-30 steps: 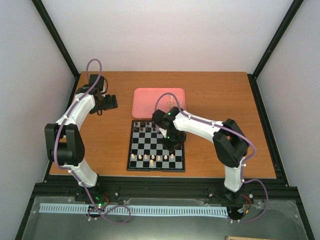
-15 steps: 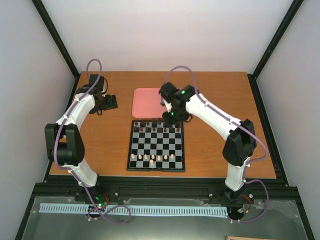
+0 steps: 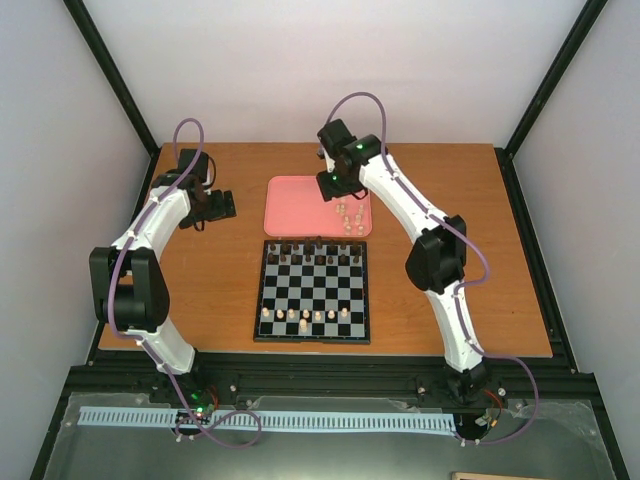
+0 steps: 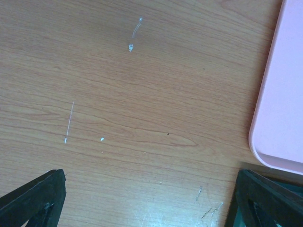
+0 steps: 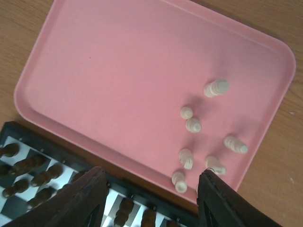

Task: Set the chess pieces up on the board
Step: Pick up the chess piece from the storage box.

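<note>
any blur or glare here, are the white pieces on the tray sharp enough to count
Right wrist: sharp, even light, eight pieces on the tray with faint shadows. Top external: they are too small to separate. Left wrist: table grain crisp, soft glare at the bottom middle, dark fingers near the lens slightly soft.

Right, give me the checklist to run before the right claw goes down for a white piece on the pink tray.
1. Right claw open and empty: ok.
2. Right claw above the pink tray: ok.
3. Cream pieces waiting on the tray: ok, eight.
4. Room around each piece for a clean grab: not ok for the close middle pair, probably fine for the others.
5. Left claw open, off the tray: ok.
6. Free squares on the board, near side: ok.
</note>
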Robot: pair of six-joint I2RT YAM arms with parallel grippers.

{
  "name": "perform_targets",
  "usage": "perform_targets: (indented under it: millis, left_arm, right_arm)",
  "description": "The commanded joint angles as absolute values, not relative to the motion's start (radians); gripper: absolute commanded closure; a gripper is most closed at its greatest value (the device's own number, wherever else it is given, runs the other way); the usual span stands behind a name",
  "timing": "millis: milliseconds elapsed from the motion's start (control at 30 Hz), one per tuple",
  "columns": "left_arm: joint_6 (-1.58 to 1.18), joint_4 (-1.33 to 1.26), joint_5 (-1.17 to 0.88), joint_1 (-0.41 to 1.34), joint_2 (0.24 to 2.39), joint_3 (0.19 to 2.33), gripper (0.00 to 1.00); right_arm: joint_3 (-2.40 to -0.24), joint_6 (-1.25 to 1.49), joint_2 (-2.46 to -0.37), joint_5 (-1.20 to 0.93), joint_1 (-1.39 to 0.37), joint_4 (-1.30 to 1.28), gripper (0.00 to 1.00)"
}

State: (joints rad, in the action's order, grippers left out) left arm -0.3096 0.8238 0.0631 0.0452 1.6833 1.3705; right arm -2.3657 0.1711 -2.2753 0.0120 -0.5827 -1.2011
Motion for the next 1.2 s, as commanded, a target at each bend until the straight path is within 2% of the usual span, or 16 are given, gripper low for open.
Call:
perform_targets:
  millis: [0,200,500,800,1000,1167]
  left_arm:
    - [-0.304,0.821,0.048,0.050,1.673,1.394,0.00]
    - [-0.305,0.818,0.044,0.049,1.692,1.396,0.00]
    - [-0.308,0.816,0.040,0.049,1.703,1.390,0.00]
    - [-0.308,0.817,0.033,0.050,1.701,1.388,0.00]
    - [-0.308,0.808,0.031,0.050,1.715,1.375,0.00]
    - [-0.310,0.805,0.027,0.049,1.726,1.377,0.00]
  right_arm:
    - [-2.335,0.114,-2.296,0.032,-0.578,-1.057,0.48]
    - [-2.355,0.083,-2.376,0.018,-0.567,-1.017,0.51]
    - [-2.403,0.075,-2.468,0.013,-0.518,-1.004,0.51]
    - [-2.383,0.087,-2.467,-0.019,-0.502,-1.012,0.52]
    - [-2.340,0.108,-2.460,-0.053,-0.495,-1.039,0.58]
    - [-2.283,0.112,-2.424,-0.008,-0.494,-1.038,0.58]
